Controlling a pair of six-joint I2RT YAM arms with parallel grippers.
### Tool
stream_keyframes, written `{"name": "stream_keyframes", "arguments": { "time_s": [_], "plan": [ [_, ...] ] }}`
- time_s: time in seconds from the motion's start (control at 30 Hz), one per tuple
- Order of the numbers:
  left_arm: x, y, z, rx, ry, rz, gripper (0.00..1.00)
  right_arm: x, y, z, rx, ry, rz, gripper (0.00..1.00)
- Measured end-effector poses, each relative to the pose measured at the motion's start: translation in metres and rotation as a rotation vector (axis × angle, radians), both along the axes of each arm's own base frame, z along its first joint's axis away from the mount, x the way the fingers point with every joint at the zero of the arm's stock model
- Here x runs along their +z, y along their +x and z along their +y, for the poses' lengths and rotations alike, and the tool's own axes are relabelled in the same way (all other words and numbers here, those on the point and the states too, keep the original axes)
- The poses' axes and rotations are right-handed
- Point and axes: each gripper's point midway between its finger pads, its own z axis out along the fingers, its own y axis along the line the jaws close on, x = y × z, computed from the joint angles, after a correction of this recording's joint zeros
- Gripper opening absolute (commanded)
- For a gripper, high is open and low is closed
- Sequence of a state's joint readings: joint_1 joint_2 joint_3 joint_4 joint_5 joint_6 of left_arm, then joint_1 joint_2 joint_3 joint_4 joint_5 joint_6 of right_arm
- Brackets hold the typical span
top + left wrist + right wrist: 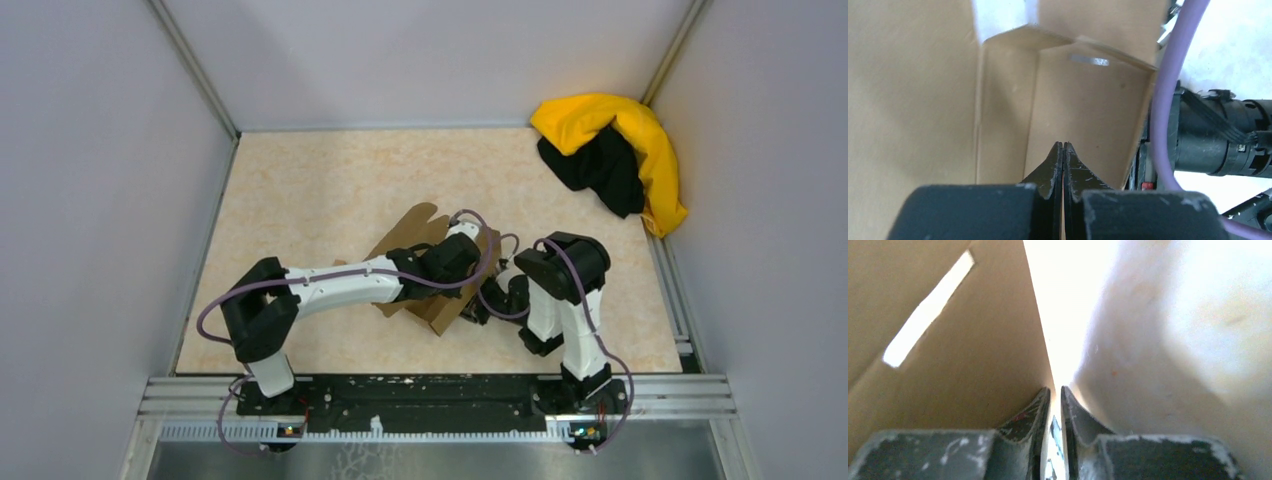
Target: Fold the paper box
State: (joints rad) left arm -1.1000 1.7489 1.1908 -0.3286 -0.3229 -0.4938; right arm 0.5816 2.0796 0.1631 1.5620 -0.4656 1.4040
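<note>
**Asker:** Where is the paper box?

**Me:** The paper box [410, 235] sits about midway between the left and right edges of the worktop [330, 190], somewhat closer to the near edge than the far one. It is partly folded. Brown panels stand up at angles, and one flap lies back toward the far edge. Both my arms meet at it.

**Asker:** What is your left gripper doing?

**Me:** My left gripper [1063, 145] is clenched, its fingers pressed flat together. The tips point into a cardboard pocket made by a back panel and two side walls, with the folds plain to see. A thin brown line shows between the fingers low down, but I cannot tell whether that is cardboard pinched there. A purple cable [1168, 100] runs down just beside the pocket's right wall, and my right arm [1218, 140] is beyond it.

**Asker:** And the right one?

**Me:** My right gripper [1054, 389] has its fingers only slightly parted. There is a narrow bright gap between them, and I can make out nothing held in it. A cardboard wall rises on the left of that view, its edge running down to the fingertip there. A long slit [928, 310] in the wall lets light through. The other side is washed out and blurred.

**Asker:** Anything else around?

**Me:** A yellow-and-black cloth heap [610, 150] lies in the far right corner, well apart from the box.
</note>
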Motion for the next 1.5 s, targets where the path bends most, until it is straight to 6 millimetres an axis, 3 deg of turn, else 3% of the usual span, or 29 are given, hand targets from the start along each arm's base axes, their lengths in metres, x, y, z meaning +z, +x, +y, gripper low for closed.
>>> {"name": "stream_keyframes", "arguments": {
  "time_s": [0.23,0.47,0.8,0.97,1.17,1.4,1.5],
  "plan": [
    [0.005,0.005,0.005,0.009,0.041,-0.025,0.00,-0.001,0.036,-0.030,-0.196,-0.013,0.009,0.15],
    [0.001,0.005,0.004,0.006,0.055,-0.020,0.00,0.002,0.071,-0.075,-0.389,-0.023,-0.001,0.16],
    [-0.028,0.008,0.004,0.003,0.139,-0.004,0.00,0.003,0.072,-0.116,-0.499,-0.119,-0.072,0.18],
    [-0.034,0.009,0.008,0.003,0.169,-0.005,0.00,0.012,0.080,-0.145,-0.574,-0.174,-0.130,0.21],
    [-0.035,0.011,0.014,0.008,0.192,-0.009,0.00,0.068,0.092,-0.164,-0.592,-0.280,-0.330,0.35],
    [-0.037,0.010,0.015,0.004,0.196,0.001,0.00,0.200,0.127,-0.190,-0.646,-0.510,-0.596,0.35],
    [-0.044,0.009,0.015,0.001,0.206,0.014,0.00,0.213,0.137,-0.193,-0.623,-0.577,-0.609,0.35]
  ]
}}
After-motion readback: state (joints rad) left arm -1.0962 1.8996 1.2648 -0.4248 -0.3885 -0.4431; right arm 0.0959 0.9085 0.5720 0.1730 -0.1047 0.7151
